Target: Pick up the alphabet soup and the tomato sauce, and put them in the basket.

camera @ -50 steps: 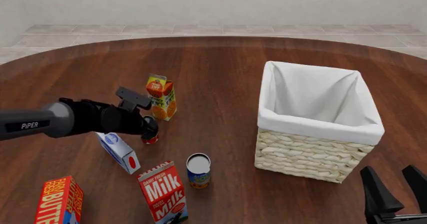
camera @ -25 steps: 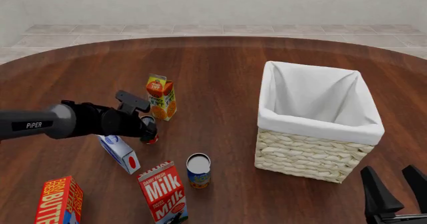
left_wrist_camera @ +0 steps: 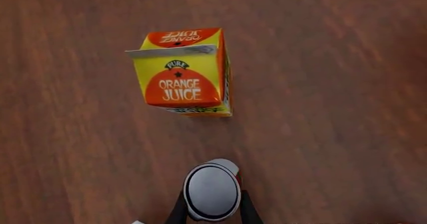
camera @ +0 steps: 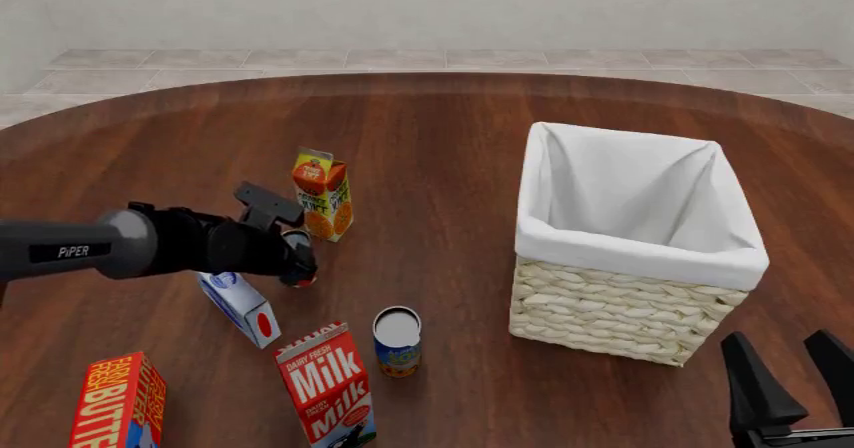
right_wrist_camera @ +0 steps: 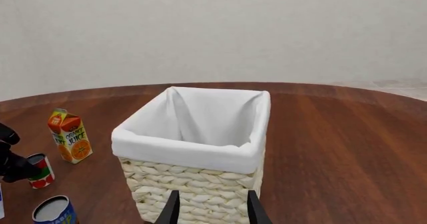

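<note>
Lower middle of the front view, the alphabet soup (camera: 396, 340) stands untouched. Your right claw (camera: 787, 383) waits spread wide at lower right. Left of centre, your left claw (camera: 296, 259) has sunk around the tomato sauce (camera: 300, 266), fingers bracketing it; whether they grip yet, I cannot tell. The basket (camera: 627, 313) waits right.

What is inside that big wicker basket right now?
Only white cloth lining shows inside the basket; both cans are still out on the table. Its near wall hides the floor in the front and right wrist views, so that part cannot be checked.
</note>
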Action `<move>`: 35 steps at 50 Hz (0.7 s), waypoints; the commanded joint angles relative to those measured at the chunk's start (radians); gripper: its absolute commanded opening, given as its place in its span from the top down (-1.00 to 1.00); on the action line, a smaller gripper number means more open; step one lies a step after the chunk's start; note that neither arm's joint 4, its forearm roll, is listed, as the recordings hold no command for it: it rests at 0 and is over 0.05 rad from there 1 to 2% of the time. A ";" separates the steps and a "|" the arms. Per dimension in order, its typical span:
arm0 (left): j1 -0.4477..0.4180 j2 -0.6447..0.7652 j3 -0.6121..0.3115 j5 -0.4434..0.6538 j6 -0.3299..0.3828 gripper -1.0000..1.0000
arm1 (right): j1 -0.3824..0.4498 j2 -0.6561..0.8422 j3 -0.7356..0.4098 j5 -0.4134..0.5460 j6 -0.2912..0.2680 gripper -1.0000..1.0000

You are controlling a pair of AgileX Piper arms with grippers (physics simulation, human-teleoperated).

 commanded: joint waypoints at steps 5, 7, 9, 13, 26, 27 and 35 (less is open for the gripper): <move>-0.002 -0.020 0.004 -0.003 0.038 1.00 | 0.001 0.000 0.000 0.000 0.001 -1.00; -0.004 -0.024 0.001 0.003 0.031 1.00 | 0.001 0.000 0.000 0.000 0.000 -1.00; -0.008 -0.032 0.001 0.008 0.028 1.00 | 0.002 0.000 -0.001 0.000 0.001 -1.00; -0.013 -0.049 0.003 0.016 0.029 1.00 | 0.002 0.000 -0.001 -0.001 0.001 -1.00; -0.010 -0.086 0.014 0.032 0.031 1.00 | 0.000 0.005 0.001 -0.001 -0.006 -1.00; -0.012 -0.090 0.016 0.032 0.031 1.00 | 0.000 0.004 0.000 -0.001 -0.006 -1.00; -0.032 -0.133 0.031 0.050 0.023 1.00 | -0.001 0.000 -0.003 -0.001 -0.003 -1.00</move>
